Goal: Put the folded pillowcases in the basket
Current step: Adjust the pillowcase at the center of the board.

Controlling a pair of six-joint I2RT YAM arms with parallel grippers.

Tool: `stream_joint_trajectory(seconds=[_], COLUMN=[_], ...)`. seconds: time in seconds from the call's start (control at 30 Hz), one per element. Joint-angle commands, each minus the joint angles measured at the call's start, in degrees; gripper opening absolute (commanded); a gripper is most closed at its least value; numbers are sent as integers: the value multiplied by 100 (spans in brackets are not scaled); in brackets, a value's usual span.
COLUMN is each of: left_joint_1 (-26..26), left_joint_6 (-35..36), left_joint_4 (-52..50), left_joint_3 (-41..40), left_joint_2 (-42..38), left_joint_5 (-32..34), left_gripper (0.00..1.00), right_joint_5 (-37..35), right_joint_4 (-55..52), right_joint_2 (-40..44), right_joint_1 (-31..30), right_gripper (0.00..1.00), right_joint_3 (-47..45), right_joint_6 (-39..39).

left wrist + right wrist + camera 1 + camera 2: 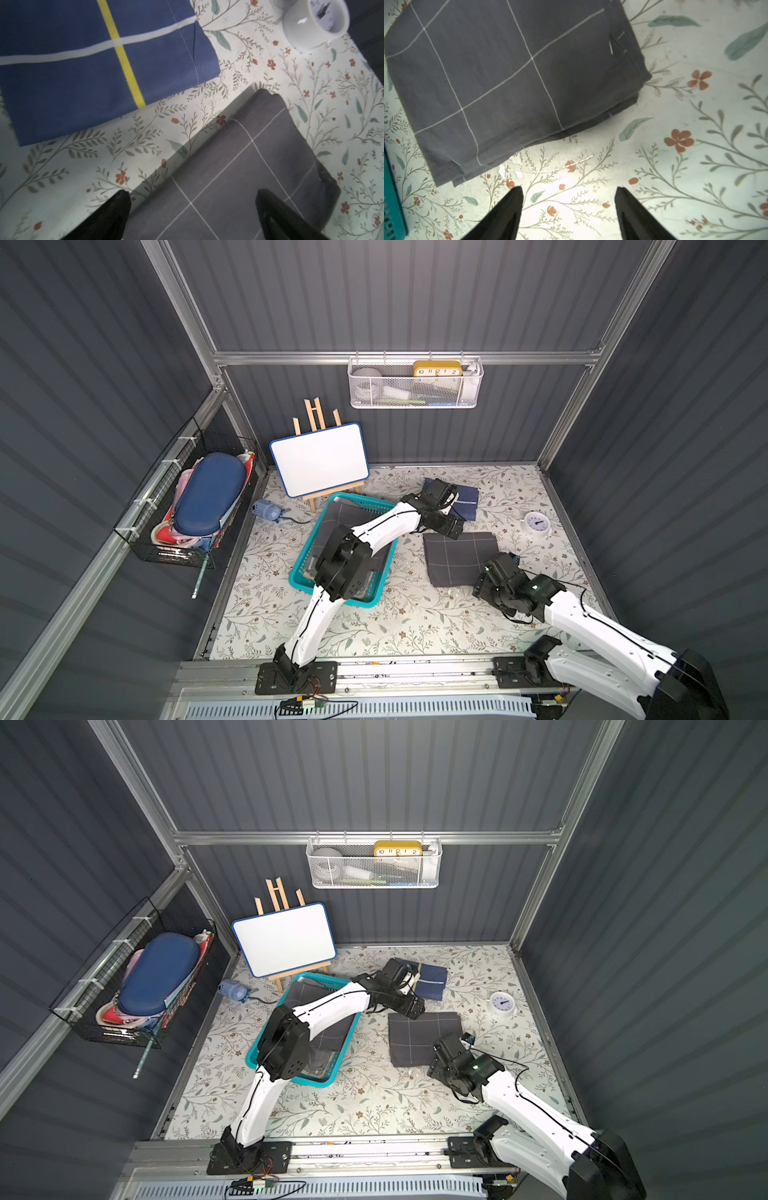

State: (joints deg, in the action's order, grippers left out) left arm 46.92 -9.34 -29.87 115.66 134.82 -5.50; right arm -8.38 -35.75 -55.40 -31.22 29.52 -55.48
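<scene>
Grey folded pillowcase (459, 558), white grid lines, lies flat on the floral table (374, 635) at 3 o'clock of the teal basket (302, 556), near it but not in it. Basket already holds a grey checked cloth (345, 512); the left arm crosses over it.

Left gripper (193, 196): jaws spread wide and empty, above the pillowcase's 11 o'clock corner, with one finger (116, 209) over bare table. Right gripper (569, 191): jaws partly apart, gripping nothing, over bare table just off the pillowcase's 5 o'clock corner.

Blue folded cloth (467, 499) with yellow and white stripes at 12 o'clock of the pillowcase, apart from it. White timer (537, 524) at 2 o'clock, dial marks too blurred to read.

Readable writing: yellow clock (437, 368) in the white mesh basket (415, 400) shows 10 11 12 1 2. Whiteboard (320, 459) blank.
</scene>
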Motion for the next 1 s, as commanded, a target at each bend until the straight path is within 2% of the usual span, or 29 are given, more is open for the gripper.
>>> stream_joint_trajectory(seconds=[0.0,0.17,0.3,0.5,0.67,0.83,0.97], left_joint_1=[35,32,37,37,93,251,439], left_joint_6=[116,114,126,-57,-333,-728,-1188], left_joint_4=[-302,-239,-215,302,893,1226,1488], left_joint_3=[363,383,150,-1157,-2384,-3150,-3745], left_joint_2=[393,739,693,-171,-1043,-1567,-2106], left_joint_5=[-221,-145,-219,-327,-625,-768,-786], left_gripper=[100,100,99,100,99,100,100], right_joint_5=[-89,-214,-178,94,357,540,343], right_joint_4=[216,490,678,1163,1079,1067,602], right_joint_2=[-211,-619,-1004,-1735,-2500,-2991,-3106], right_joint_1=[-3,59,270,763,1180,1360,1471], right_gripper=[75,75,75,74,71,70,70], right_joint_3=[-97,-89,4,250,837,1307,1658], right_joint_6=[-247,-151,21,393,801,1156,1517])
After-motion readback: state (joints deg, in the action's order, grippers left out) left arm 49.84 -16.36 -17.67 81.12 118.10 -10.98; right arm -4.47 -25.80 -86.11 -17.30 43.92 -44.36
